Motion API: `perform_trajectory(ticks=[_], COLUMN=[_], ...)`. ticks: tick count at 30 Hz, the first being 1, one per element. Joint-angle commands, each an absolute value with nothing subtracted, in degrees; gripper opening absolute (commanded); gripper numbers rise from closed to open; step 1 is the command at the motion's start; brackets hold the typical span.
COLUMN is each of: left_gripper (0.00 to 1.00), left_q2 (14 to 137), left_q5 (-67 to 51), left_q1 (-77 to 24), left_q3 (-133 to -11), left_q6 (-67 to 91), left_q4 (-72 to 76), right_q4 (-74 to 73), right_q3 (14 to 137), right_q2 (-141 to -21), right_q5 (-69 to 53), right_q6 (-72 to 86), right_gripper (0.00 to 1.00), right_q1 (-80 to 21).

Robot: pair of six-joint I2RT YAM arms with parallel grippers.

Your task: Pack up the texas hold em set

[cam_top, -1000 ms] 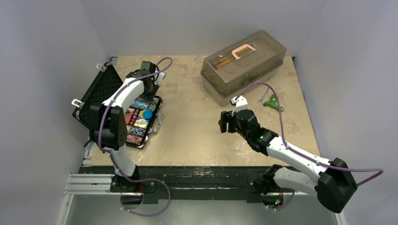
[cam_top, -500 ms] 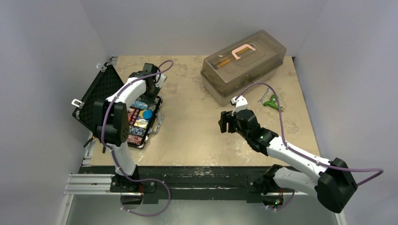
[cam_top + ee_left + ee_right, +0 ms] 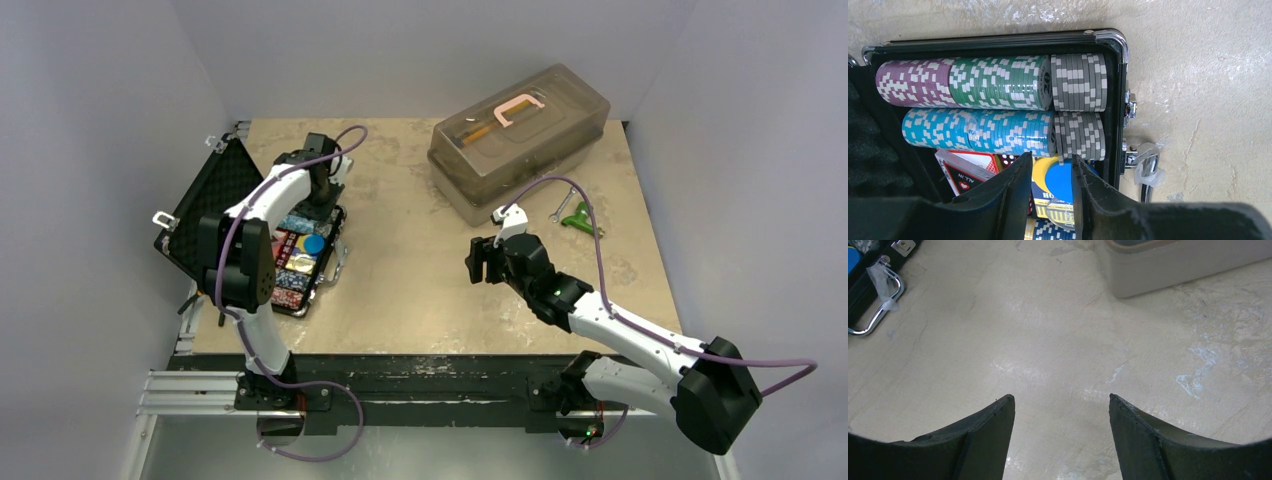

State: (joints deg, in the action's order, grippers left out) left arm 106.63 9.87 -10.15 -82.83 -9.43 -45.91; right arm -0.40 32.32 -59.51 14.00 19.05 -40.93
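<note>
The left end effector [image 3: 1051, 160] hung just above the open black poker case [image 3: 998, 36], its jaws set narrow and empty at a grey chip sticking out of the chip rows [image 3: 998, 82], seemingly to seat it, while the right end effector [image 3: 1060, 397] gaped wide above the desk [image 3: 1048, 340].

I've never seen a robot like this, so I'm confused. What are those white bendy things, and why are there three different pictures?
The white bendy things are two robot arms, each ending in a two-finger gripper. One picture looks down from above. The other two come from little cameras on the wrists. On the table are an open black case filled with poker chips, a grey tub with a pink clamp, and a green-handled tool. The left gripper hovers over the chips, fingers slightly apart. The right gripper hangs open above the table. Neither seems to hold anything.
</note>
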Motion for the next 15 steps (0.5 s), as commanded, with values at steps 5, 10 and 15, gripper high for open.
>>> perform_trajectory(ticks=[5,10,15], left_gripper=[0.14,0.1,0.06], left_q2=[103.8,105.0,106.2], left_q5=[10.4,9.5,9.6], left_q1=[-9.8,-9.8,-9.8], left_q3=[-84.2,-84.5,-84.9], left_q6=[-8.5,-8.4,-8.7], left_q4=[-45.0,-45.3,-45.3], right_q4=[0.7,0.6,0.7], right_q3=[32.7,32.8,32.8], right_q2=[-58.6,-58.9,-58.8], right_q5=[14.4,14.2,14.1], right_q6=[19.5,19.5,19.5], right_gripper=[0.67,0.67,0.67], right_q1=[-41.1,-41.1,-41.1])
